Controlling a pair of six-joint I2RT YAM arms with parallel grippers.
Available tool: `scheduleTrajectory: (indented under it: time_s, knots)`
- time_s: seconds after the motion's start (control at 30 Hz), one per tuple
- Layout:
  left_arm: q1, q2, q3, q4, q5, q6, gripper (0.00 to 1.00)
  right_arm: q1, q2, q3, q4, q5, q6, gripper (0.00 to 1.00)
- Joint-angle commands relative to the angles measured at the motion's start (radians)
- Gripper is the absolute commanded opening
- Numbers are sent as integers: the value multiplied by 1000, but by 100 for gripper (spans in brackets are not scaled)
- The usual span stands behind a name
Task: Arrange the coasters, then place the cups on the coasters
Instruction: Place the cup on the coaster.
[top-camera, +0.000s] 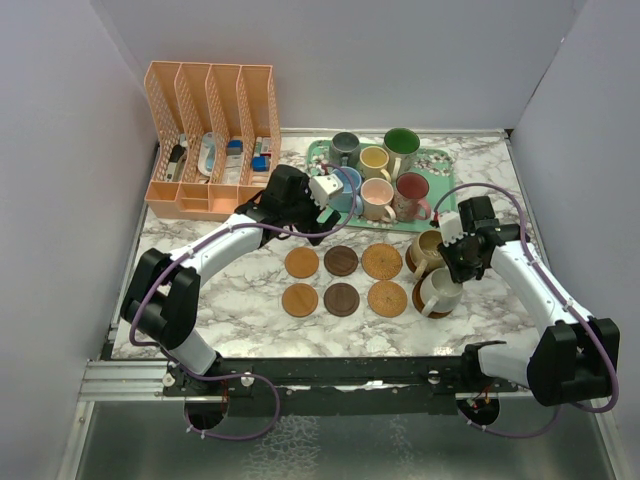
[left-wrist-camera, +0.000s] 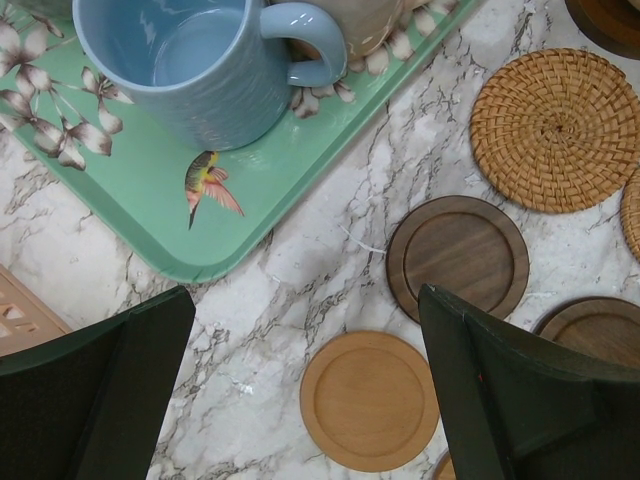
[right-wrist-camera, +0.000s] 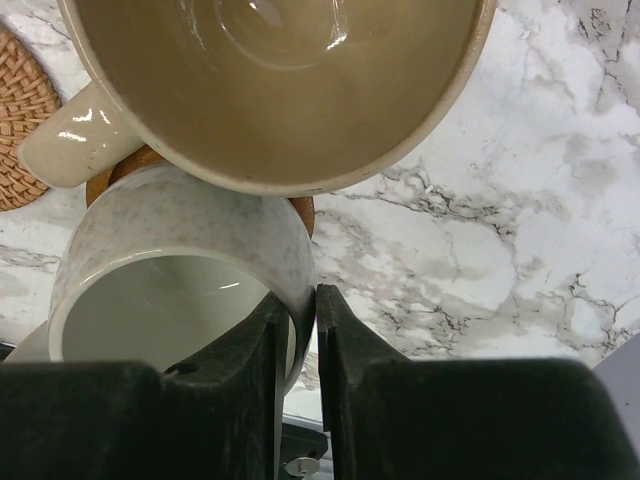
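Right gripper (right-wrist-camera: 302, 300): clamped on the rim wall of speckled cream-white ceramic mug (right-wrist-camera: 180, 240)
Mug: upright, mouth up, on brown round coaster (right-wrist-camera: 300, 212), touching tan glazed mug (right-wrist-camera: 280, 100) behind
Left gripper (left-wrist-camera: 300, 330): spread wide over teal floral tray (left-wrist-camera: 150, 190) edge, near blue mug (left-wrist-camera: 200, 90)

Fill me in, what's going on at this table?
Six coasters lie bare in two rows of three. At the rows' right end, the tan mug sits on another one. The right claw pinches the rim of the white mug, which sits on one too. The left claw hangs open over the tray edge beside the blue mug. Five more mugs wait on the tray.
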Motion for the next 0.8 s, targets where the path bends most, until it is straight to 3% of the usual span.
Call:
scheduleTrajectory:
  time_s: [0.0,0.67,0.77]
  knots:
    - [-8,13,40,0,-13,11,99,8,-13,7,14,-19,-3,19]
    - [-15,17,45,-12,-14,17,99,8,-31,15,6,-8,1,23]
    - [-16,15,41,-11,-16,19,99,7,-23,34,4,-18,-6,28]
